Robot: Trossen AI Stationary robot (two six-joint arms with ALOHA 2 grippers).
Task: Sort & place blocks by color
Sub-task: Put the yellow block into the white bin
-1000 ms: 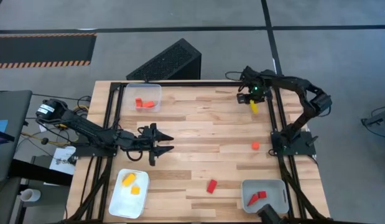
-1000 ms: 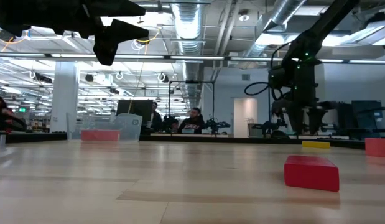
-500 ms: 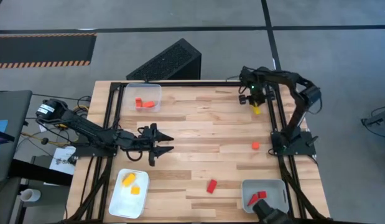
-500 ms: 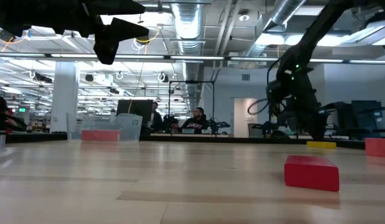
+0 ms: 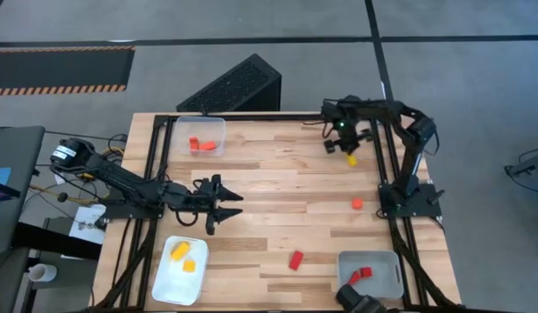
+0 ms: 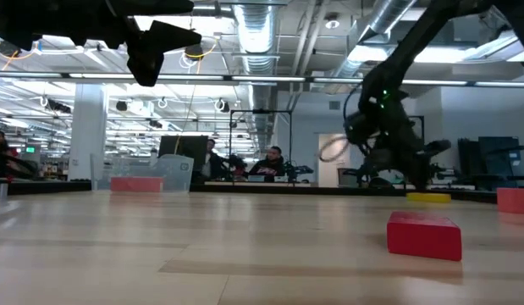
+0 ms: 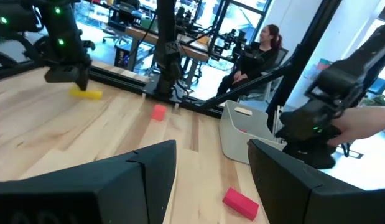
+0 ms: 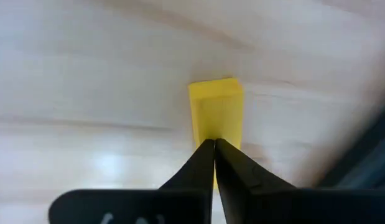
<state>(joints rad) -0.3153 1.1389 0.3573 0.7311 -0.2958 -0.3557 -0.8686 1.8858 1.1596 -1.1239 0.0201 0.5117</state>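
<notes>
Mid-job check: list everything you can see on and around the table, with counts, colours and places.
yellow bar block: 1, yellow, held by right pincer, table's upper right
small orange cube: 1, orange, loose, right side
red bar block: 1, red, loose, lower centre
clear plastic tray: 1, upper left, holds two red-orange blocks
white tray: 1, lower left, holds two yellow-orange blocks
grey tray: 1, lower right, holds two red blocks
black perforated box: 1, beyond the table
left pincer: open, left of centre
right pincer: shut on the yellow bar

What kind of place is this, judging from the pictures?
Probably an open robotics lab or workshop: exposed ceiling ducts, a seated person by equipment benches behind the wooden table, and another robot arm nearby.
</notes>
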